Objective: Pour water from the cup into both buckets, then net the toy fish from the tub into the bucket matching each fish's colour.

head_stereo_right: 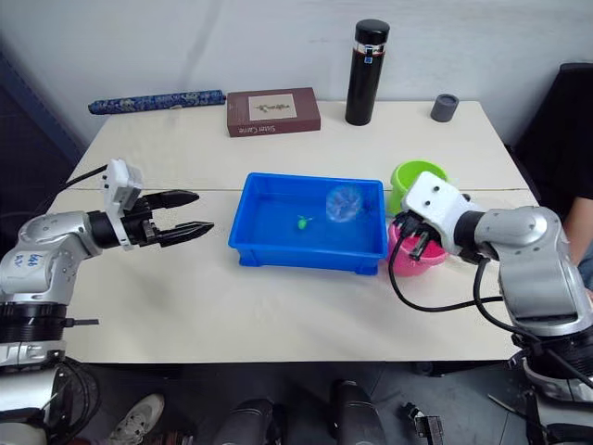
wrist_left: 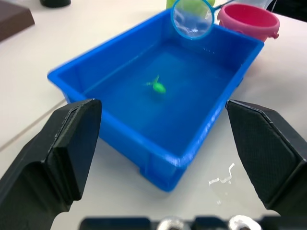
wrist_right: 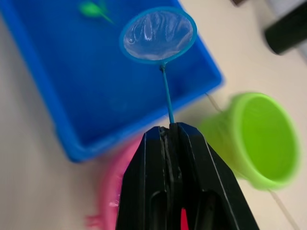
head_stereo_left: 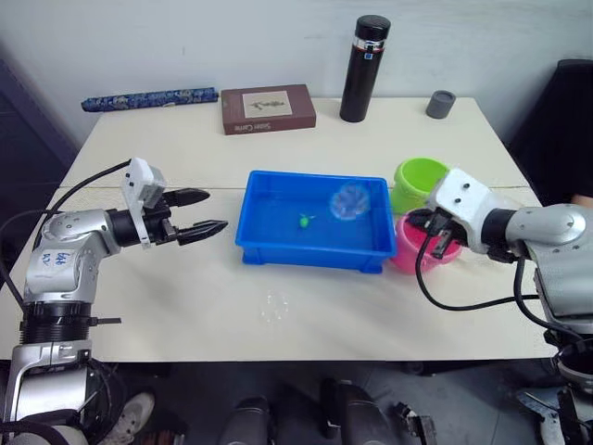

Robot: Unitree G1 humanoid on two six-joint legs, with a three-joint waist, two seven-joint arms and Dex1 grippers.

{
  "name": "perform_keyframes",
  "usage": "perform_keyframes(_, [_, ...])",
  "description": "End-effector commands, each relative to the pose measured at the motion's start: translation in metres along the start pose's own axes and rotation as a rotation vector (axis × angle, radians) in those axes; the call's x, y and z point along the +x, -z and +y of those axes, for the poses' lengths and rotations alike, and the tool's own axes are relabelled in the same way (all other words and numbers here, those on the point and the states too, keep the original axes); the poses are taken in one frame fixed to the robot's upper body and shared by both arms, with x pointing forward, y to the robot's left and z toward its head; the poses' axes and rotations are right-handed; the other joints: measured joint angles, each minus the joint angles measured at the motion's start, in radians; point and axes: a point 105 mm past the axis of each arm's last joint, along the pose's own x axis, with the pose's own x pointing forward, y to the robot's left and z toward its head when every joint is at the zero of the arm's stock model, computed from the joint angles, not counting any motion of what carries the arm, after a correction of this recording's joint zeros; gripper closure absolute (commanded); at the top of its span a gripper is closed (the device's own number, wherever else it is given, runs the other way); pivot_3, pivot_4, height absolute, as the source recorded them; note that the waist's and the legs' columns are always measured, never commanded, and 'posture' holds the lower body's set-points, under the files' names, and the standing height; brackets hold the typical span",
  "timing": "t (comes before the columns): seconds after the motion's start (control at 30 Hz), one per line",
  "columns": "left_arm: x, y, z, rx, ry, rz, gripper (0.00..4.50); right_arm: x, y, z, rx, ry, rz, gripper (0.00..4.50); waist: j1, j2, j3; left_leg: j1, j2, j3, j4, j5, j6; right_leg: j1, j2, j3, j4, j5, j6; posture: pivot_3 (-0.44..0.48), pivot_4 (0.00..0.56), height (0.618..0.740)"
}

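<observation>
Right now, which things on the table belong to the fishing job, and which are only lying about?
For the job: blue tub, green toy fish, net in the right hand, lime green bucket, pink bucket.

Lying about: black flask, small grey cup, brown book, patterned blue roll.

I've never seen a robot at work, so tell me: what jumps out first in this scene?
The bright blue tub in the middle of the table grabs the eye, with one tiny green fish in it. The right gripper is shut on the thin handle of a small round net held over the tub's far right corner, beside a lime green bucket and a pink bucket. The left gripper waits open, left of the tub.
</observation>
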Motion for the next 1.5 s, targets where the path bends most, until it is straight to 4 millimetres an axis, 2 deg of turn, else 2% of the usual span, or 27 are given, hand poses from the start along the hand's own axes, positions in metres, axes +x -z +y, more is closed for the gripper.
perform_keyframes(0.03, [-0.011,-0.017,-0.003,0.049,-0.014,-0.026,0.04,0.003,-0.011,0.015,0.052,-0.133,0.051,4.50,0.002,0.000,0.000,0.000,0.000,0.000,0.000,0.000,0.000,0.000,0.000,0.000,0.000,0.000,0.000,0.000,0.150,0.740])
perform_keyframes(0.2, [-0.013,-0.015,-0.008,0.049,-0.009,-0.007,0.04,0.013,-0.015,0.014,0.086,-0.161,0.145,4.50,0.002,0.000,0.000,-0.001,-0.002,-0.001,0.000,0.000,0.001,0.000,-0.002,0.000,-0.001,0.000,0.000,0.000,0.150,0.740])
perform_keyframes(0.53, [-0.013,-0.015,-0.011,0.067,-0.019,-0.002,0.04,0.020,-0.001,0.010,0.114,-0.182,0.333,4.50,0.001,0.000,0.000,-0.001,-0.002,-0.001,0.000,0.000,0.001,-0.001,-0.002,-0.001,-0.001,0.000,0.000,0.000,0.150,0.740])
perform_keyframes(0.67, [-0.014,-0.012,-0.014,0.085,-0.013,0.020,0.04,0.031,-0.002,0.013,0.135,-0.184,0.333,4.50,0.000,0.000,0.000,-0.002,-0.002,-0.001,0.000,0.000,0.001,-0.001,-0.002,-0.001,-0.001,0.000,0.000,0.000,0.150,0.740])
perform_keyframes(0.87, [-0.017,-0.011,-0.011,0.093,-0.043,0.027,0.04,0.058,-0.007,0.024,0.193,-0.184,0.277,4.50,-0.002,0.000,0.000,-0.001,-0.001,-0.001,0.000,0.000,0.000,-0.002,-0.002,-0.001,0.000,0.000,0.000,0.000,0.150,0.740])
perform_keyframes(1.1, [-0.019,-0.012,-0.011,0.103,-0.064,0.027,0.04,0.075,-0.011,0.027,0.242,-0.145,0.208,4.50,-0.001,0.000,0.000,-0.002,-0.002,-0.001,0.000,0.000,0.001,-0.001,-0.002,-0.001,-0.001,0.000,0.000,0.000,0.150,0.740])
perform_keyframes(1.2, [-0.020,-0.012,-0.011,0.105,-0.068,0.026,0.04,0.073,-0.013,0.023,0.270,-0.126,0.174,4.50,0.000,0.000,0.000,-0.002,-0.002,-0.001,0.000,0.000,0.001,-0.001,-0.002,-0.001,-0.001,0.000,0.000,0.000,0.150,0.740])
perform_keyframes(1.5, [-0.016,-0.012,-0.014,0.103,-0.057,0.021,0.04,0.047,-0.022,0.020,0.346,-0.131,0.052,4.50,0.000,0.000,0.000,-0.002,-0.002,-0.002,0.000,0.000,0.001,-0.001,-0.002,-0.002,-0.001,0.000,0.000,0.000,0.150,0.740])
